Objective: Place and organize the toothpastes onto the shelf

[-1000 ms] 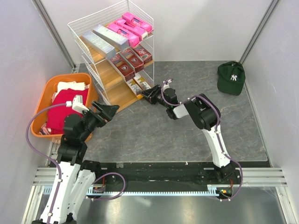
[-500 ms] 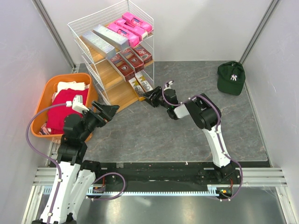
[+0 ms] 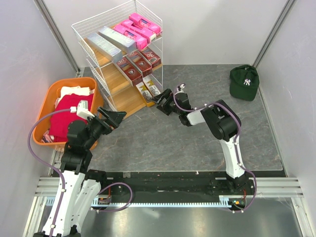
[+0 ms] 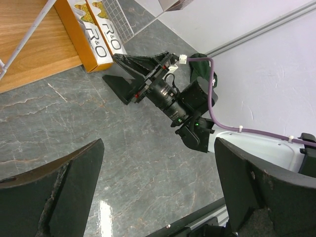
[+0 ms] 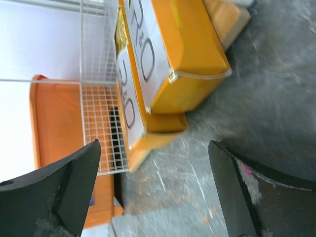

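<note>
Toothpastes (image 3: 134, 28) lie on all three boards of the shelf (image 3: 114, 83) — pink and silver on top, dark red mid, gold lowest. Right gripper (image 3: 160, 98) released, jaws wide, just beside the gold boxes. Left gripper (image 3: 120, 118) likewise spread, holding nothing, near the orange basket (image 3: 52, 94).

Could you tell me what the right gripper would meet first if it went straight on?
The open right gripper would most likely meet the ends of the two gold-and-white cardboard toothpaste boxes on the bottom board of the white wire shelf.
</note>
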Robot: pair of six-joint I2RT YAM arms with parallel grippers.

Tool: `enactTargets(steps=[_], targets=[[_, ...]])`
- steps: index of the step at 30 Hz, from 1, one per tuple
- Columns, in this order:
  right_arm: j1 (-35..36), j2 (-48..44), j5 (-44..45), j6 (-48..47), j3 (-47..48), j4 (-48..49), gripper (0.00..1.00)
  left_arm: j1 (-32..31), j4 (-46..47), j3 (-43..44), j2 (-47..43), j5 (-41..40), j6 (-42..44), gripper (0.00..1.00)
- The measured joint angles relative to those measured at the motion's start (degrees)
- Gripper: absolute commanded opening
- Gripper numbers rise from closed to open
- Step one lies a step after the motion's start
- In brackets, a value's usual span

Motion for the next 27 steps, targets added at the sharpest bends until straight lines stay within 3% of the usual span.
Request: enactTargets(steps=[10,20,27], targets=[[0.0,-11.0,1.4,-8.1,-5.6,-8.9,0.98,0.0,0.0,0.0,0.0,0.1,3.6,1.0],[0.0,-34.1,9.5,-24.6,-6.0,-25.7,0.98,0.0,-0.6,0.0,1.3,-0.5,7.4,1.0],[0.0,-49.9,18.6,-33.8,-11.6,-36.7,0.98,0.0,-1.6,0.1,3.9,-2.1,9.2,1.0]])
